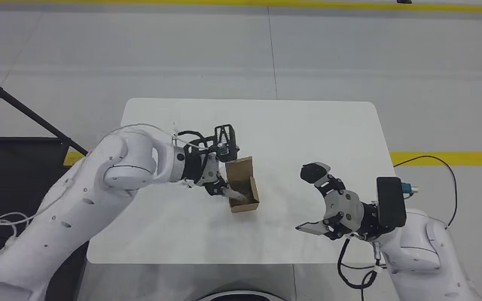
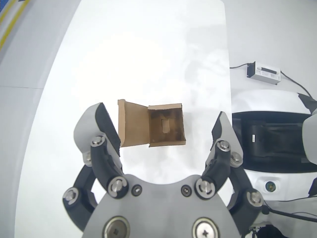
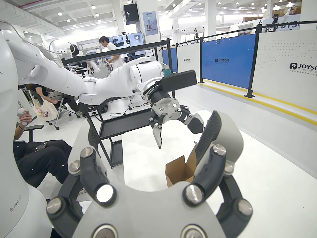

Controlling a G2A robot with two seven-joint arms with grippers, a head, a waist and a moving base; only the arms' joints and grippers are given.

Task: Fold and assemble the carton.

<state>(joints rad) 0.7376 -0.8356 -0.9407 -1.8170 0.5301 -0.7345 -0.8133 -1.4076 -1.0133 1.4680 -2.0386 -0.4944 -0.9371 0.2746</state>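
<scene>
Top view: the carton [image 1: 243, 184] stands on the worktop [image 1: 316, 135], mouth up, 1 flap [image 2: 133, 125] folded out. The left pincer [image 2: 161, 120] hovers above the carton, spread apart, probably to fold that flap. The right pincer [image 1: 307, 199], also spread, hangs well apart from the carton.
</scene>
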